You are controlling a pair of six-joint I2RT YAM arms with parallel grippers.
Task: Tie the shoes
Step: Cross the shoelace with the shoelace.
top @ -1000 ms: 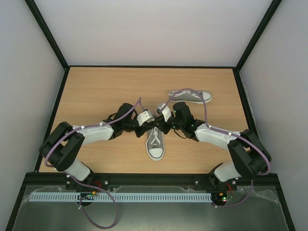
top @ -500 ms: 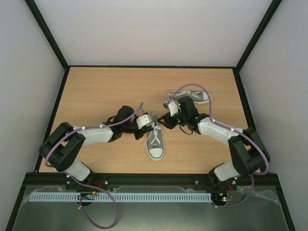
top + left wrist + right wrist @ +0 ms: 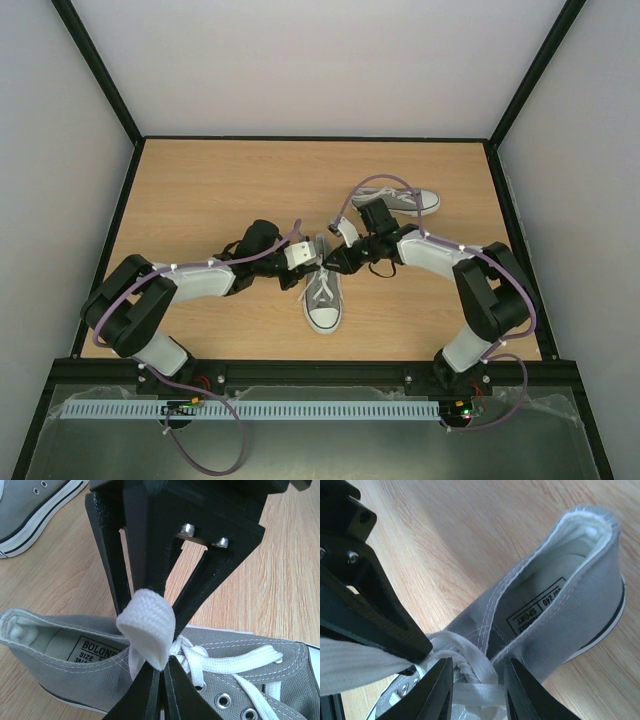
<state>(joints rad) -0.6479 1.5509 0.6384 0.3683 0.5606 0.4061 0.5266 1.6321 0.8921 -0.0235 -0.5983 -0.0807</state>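
Observation:
One grey shoe (image 3: 322, 302) lies mid-table with its white toe cap toward the arm bases; the other shoe (image 3: 408, 201) lies on its side at the back right. My left gripper (image 3: 161, 674) is shut on a folded loop of white lace (image 3: 148, 626) just above the near shoe's (image 3: 60, 672) opening. My right gripper (image 3: 477, 687) stands open, its fingers (image 3: 436, 692) straddling the lace knot (image 3: 470, 662) at the top of the tongue, with one lace strand running across between them. In the top view both grippers, left (image 3: 311, 258) and right (image 3: 334, 262), meet over the laces.
Black frame rails (image 3: 310, 139) edge the wooden table (image 3: 200, 190). The second shoe's sole (image 3: 30, 515) shows in the left wrist view's upper left corner. The left gripper's black fingers (image 3: 375, 617) fill the left of the right wrist view.
The right gripper lifted back toward the far shoe, then came down onto the near shoe's knot with its jaws apart. The left gripper stayed almost in place, still holding the loop.

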